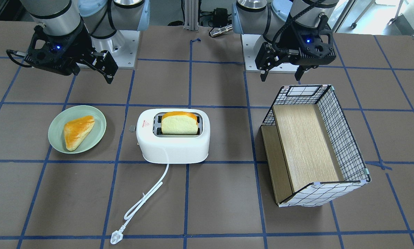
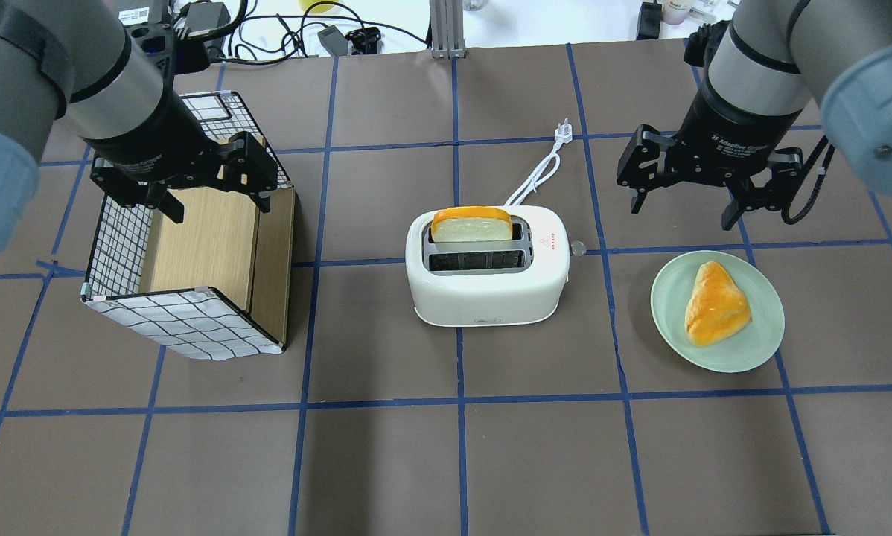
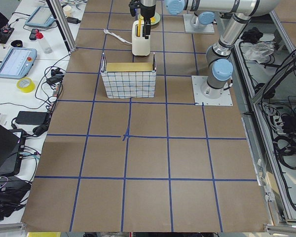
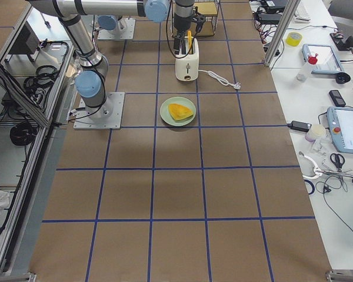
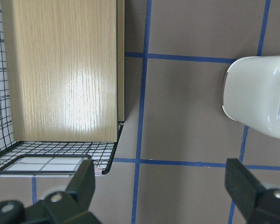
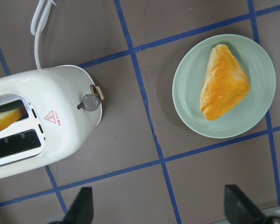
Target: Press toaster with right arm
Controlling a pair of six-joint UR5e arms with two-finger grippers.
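1. Over at the left, the left tool (image 2: 215,197) hangs released, its fingers spread wide with nothing between them. It is above the bench between the toaster and a wire-and-fabric basket (image 2: 185,327) that lies tipped on its side, with a wooden board inside.
2. In the middle of the bench (image 2: 491,447) stands the toaster (image 2: 483,286), upright and well apart from the basket. A slice of bread (image 2: 470,223) sticks up out of the slot farther from the robot.
3. The toaster's white cord (image 2: 539,171) trails off across the bench away from the robot, its plug lying loose.
4. The lever knob (image 2: 578,248) pokes out of the toaster's right end, on the side facing the plate.
5. The right tool (image 2: 682,208) hovers released, fingers wide apart and gripping nothing. It is above the bench between the toaster and the plate and touches neither.
6. At the far right sits a green plate (image 2: 759,350) with a golden triangular pastry (image 2: 714,304) on it.
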